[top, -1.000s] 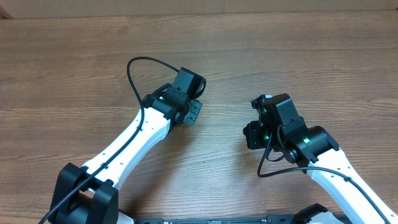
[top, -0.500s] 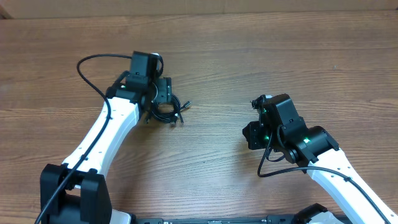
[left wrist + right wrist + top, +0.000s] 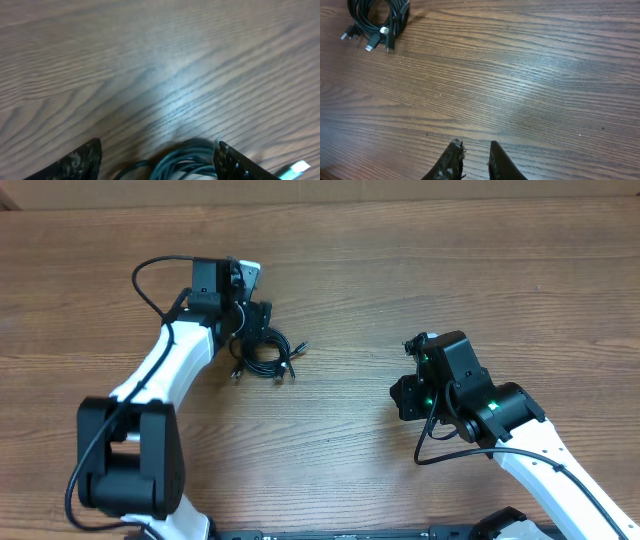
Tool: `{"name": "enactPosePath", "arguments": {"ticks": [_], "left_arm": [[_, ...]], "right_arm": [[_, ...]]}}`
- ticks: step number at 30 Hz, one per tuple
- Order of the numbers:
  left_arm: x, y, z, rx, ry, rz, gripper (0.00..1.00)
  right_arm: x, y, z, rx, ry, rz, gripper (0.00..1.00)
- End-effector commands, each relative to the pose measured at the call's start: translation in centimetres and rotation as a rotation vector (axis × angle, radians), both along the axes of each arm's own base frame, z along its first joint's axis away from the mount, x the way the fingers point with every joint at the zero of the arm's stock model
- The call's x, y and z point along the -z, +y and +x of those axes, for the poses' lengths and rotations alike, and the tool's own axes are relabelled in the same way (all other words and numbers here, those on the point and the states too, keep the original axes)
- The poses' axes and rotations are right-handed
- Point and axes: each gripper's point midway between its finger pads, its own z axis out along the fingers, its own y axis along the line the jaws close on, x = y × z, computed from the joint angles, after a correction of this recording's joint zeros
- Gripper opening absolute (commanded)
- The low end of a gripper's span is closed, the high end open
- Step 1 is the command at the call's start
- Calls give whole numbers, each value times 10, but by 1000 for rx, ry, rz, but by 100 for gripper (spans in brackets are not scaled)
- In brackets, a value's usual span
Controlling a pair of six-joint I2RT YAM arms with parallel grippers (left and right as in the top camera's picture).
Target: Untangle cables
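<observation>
The cables [image 3: 266, 359] are a small coiled bundle of thin black cords with small plug ends, lying on the wooden table left of centre. My left gripper [image 3: 254, 330] hangs over the bundle's far edge. In the left wrist view the left gripper [image 3: 157, 161] is open, and part of the coil [image 3: 192, 159] lies between its two fingers [image 3: 80, 161] at the bottom edge. My right gripper [image 3: 408, 396] sits well to the right of the bundle. The right wrist view shows the right gripper [image 3: 476, 161] slightly open and empty above bare wood, with the bundle [image 3: 372, 20] far off at top left.
The thick black wire of the left arm [image 3: 150, 275] loops out to the left of the wrist. Another arm wire [image 3: 440, 452] hangs by the right arm. The table's far edge [image 3: 320, 202] meets a pale wall.
My left arm has swung left and away from me, uncovering the cable bundle, and its gripper now sits over the bundle's far edge. The right arm has not moved.
</observation>
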Motion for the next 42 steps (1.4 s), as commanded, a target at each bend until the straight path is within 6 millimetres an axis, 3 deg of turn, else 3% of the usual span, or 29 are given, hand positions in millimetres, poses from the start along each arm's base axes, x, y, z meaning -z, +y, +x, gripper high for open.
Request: {"name": "enactPosePath", "arguments": {"ticks": [1,4,8,15,17,18,21,25,30,33,35,38,42], "left_arm": [[11,-8,3,140,-8,22,72],[26,-8,1,141,25,24,74],[44,-7,-4,134,74,22,70],[61,-6,-17,106,158,9,37],[61,-6,-18,93,167,3,11],[61,-6,-18,80,171,-4,4],[58,-6,-16,47,171,-22,4],[29,-13,-7,42,114,-70,4],[-49,-29,7,94,-48,-163,4],[-97,-40,-1,110,-114,-246,4],[-119,-47,-14,147,-131,-292,4],[-131,-57,-35,185,-93,-334,4],[-113,-68,-64,204,49,-350,4]], "right_arm": [[-5,1,4,1,-16,2,16],[-5,1,4,1,-15,2,16],[-5,1,4,1,-16,2,16],[-5,1,4,1,-16,2,16],[-5,1,4,1,-16,2,16],[-5,1,4,1,-16,2,16],[-4,1,3,1,-12,0,16],[-3,0,2,1,-6,-3,16],[-3,0,2,1,-6,-4,16],[-4,1,2,1,-10,-1,16],[-5,2,4,1,-20,4,17],[-13,13,9,-25,-45,61,17],[-34,43,13,-131,-101,214,17]]}}
